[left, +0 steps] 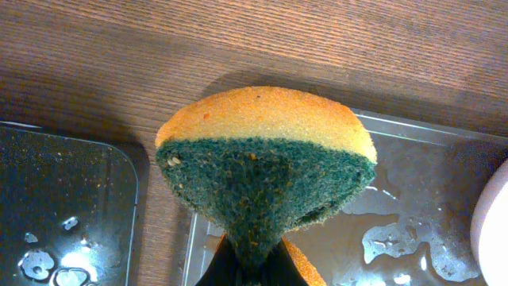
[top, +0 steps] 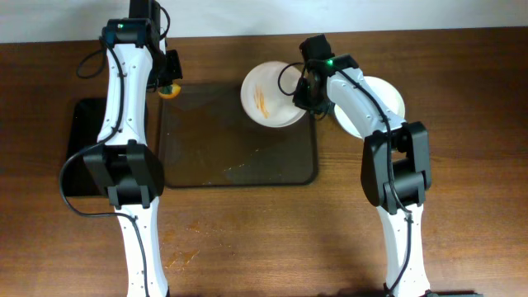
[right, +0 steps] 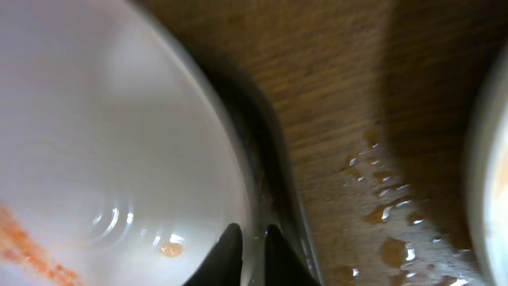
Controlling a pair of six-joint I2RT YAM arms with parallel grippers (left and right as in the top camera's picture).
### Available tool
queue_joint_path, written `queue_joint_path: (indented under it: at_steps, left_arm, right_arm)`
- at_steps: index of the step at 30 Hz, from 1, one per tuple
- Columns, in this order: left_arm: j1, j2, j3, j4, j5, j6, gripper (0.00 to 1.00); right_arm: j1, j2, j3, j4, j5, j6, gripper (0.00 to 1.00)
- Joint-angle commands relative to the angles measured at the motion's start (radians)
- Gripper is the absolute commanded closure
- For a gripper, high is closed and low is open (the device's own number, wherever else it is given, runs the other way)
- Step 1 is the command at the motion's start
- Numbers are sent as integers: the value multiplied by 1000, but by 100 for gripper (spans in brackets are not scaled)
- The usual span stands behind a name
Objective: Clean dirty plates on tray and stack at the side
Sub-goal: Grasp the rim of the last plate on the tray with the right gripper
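Overhead, the round white plate streaked with orange sauce (top: pixel 268 97) overlaps the far right corner of the dark rectangular metal tray (top: pixel 239 157), with the right jaws at its right edge. Only the right wrist view settles the grip: those jaws are closed on the plate's (right: pixel 103 135) rim, one finger on each side, and beads of water (right: pixel 381 214) lie on the brown wooden bench (right: pixel 333 71) beside it. A second, plain white plate (top: pixel 384 99) lies on the bench just right of the tray.

At the tray's far left corner, overhead gives just an orange speck. The left wrist view shows it as an orange foam sponge with a green scouring face (left: pixel 266 167), pinched at its lower end by the closed left jaws, over the tray's wet corner (left: pixel 429 206). A second, black tray lies left of the tray.
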Motion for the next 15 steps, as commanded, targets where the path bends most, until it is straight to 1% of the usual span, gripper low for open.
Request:
queue_joint_path:
  at_steps: [1,2,5,8,11,13,14,15]
  left_arm:
    - [-1,-1,4,-1,11,20,99]
    - [-1,-1,4,-1,11,20,100]
    - [-1,-1,4,0,11,20,99]
    - [0,-1,4,0,11,20,99]
    - [0,-1,4,4,11,20,99]
    - [0,-1,4,3,11,20,100]
    - [-1,-1,4,3,11,20,99]
    - [-1,-1,4,4,11,20,100]
  right_arm:
    - [12,33,-12,-19,-82,14,91]
    - [23,35,-12,-37,-123,13,94]
    - [63,34,-11,-108,-181,13,96]
    - [114,24,2,-186,-223,-32,93]
    - [150,-13,34,-232,-231,-109,79]
    - [141,-22,78,-223,-227,-163,53]
    - [128,-22,79,-185,-227,-196,45]
    - [116,-18,79,-151,-227,-241,44]
